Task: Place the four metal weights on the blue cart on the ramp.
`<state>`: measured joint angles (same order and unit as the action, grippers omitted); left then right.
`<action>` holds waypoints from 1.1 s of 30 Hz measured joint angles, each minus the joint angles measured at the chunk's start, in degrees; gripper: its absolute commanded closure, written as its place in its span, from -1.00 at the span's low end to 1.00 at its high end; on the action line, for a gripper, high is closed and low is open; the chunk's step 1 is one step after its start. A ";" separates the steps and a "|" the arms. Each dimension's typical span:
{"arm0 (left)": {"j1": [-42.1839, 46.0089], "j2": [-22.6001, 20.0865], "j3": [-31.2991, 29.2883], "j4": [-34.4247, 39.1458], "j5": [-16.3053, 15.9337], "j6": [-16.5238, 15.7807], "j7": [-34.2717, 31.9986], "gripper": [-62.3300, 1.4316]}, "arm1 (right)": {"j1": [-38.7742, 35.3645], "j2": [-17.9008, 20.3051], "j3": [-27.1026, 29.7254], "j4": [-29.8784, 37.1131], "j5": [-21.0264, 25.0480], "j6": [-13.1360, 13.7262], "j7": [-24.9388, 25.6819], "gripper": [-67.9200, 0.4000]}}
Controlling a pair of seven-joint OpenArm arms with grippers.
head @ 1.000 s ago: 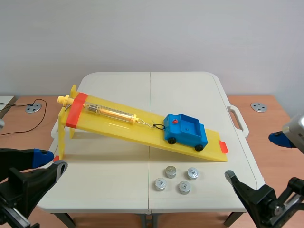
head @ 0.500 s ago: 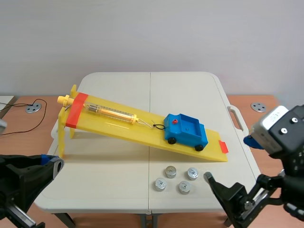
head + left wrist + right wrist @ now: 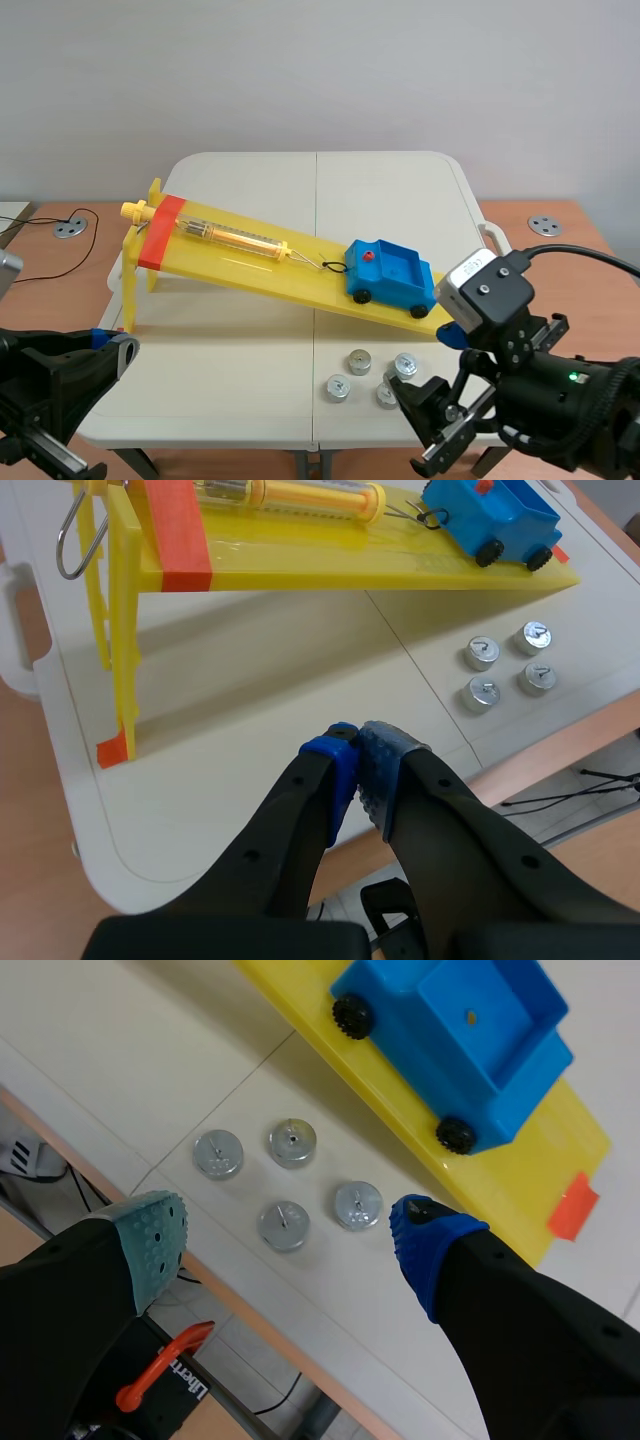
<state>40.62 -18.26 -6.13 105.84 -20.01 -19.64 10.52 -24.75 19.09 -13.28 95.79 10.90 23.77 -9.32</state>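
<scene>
The white table (image 3: 250, 180) fills the middle of the scene, and across it runs the long yellow ramp (image 3: 232, 264), its high end on thin legs on the left arm's side and its low end resting on the table toward the right arm. The right arm (image 3: 545, 395) is in low at the near edge, a big black bulk with a pale block on top, and its gripper (image 3: 288, 1238) stands wide open – teal pad on one side, blue pad on the other, nothing between them but air. The left arm (image 3: 50, 385) sits low by the near corner below the ramp's high end; its gripper (image 3: 358, 775) is closed, pads pressed together and holding nothing, with the ramp's legs ahead of it. The blue cart (image 3: 392, 272) is parked on the lower stretch of the ramp, all wheels on the yellow surface, its open bed toward the low end. A clear tube with a yellow core (image 3: 235, 238) lies along the upper ramp, and a black cord joins its hook to the cart's front. The four metal weights (image 3: 217, 1153) (image 3: 292, 1141) (image 3: 283, 1225) (image 3: 357, 1205) are on the table in a loose square, just beside the ramp's low end – right under the open right gripper, which in the scene view hides part of the nearest one.
</scene>
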 measured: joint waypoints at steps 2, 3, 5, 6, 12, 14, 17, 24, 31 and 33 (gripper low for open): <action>0.00 0.00 0.00 0.00 0.00 0.00 0.00 0.80 | 1.60 -0.98 -1.31 -2.16 0.00 0.00 -0.02 -0.25; 0.00 0.00 0.00 0.00 0.00 0.00 0.00 0.80 | 2.38 -1.51 -1.97 -3.23 0.00 0.00 -0.02 -0.25; 0.00 0.00 0.00 0.00 0.00 0.00 0.00 0.80 | 3.69 -2.29 -3.26 -5.01 -0.02 0.00 -0.02 -0.25; 0.00 0.00 0.00 0.00 0.00 0.00 0.00 0.80 | 4.24 -2.56 -3.87 -5.73 -0.11 -0.02 -0.02 -0.25; 0.00 0.00 0.00 0.00 0.00 0.02 0.00 0.80 | 6.75 -3.39 -7.26 -8.33 -1.97 0.00 -0.02 -0.25; 0.00 0.00 0.00 0.00 0.00 0.02 0.00 0.80 | 7.50 -3.39 -8.28 -9.18 -2.14 0.00 -0.02 -0.25; 0.00 0.00 0.00 0.00 0.00 0.02 0.00 0.80 | 8.39 -3.39 -9.42 -10.45 -2.56 0.00 -0.02 -0.25; 0.00 0.00 0.00 0.00 0.00 0.02 0.00 0.80 | 8.94 -3.93 -10.12 -11.56 -4.33 0.00 0.00 -0.24; 0.00 0.00 0.00 0.00 0.00 0.02 0.00 0.80 | 10.99 -6.45 -11.37 -15.50 -5.14 -0.02 0.00 -0.21; 0.00 0.00 0.00 0.00 0.00 0.02 0.00 0.80 | 11.85 -7.06 -11.96 -16.98 -5.16 -0.04 0.02 -0.21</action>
<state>40.62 -18.26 -6.13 105.84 -20.01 -19.62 10.52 -12.91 12.03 -25.23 78.81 5.74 23.73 -9.30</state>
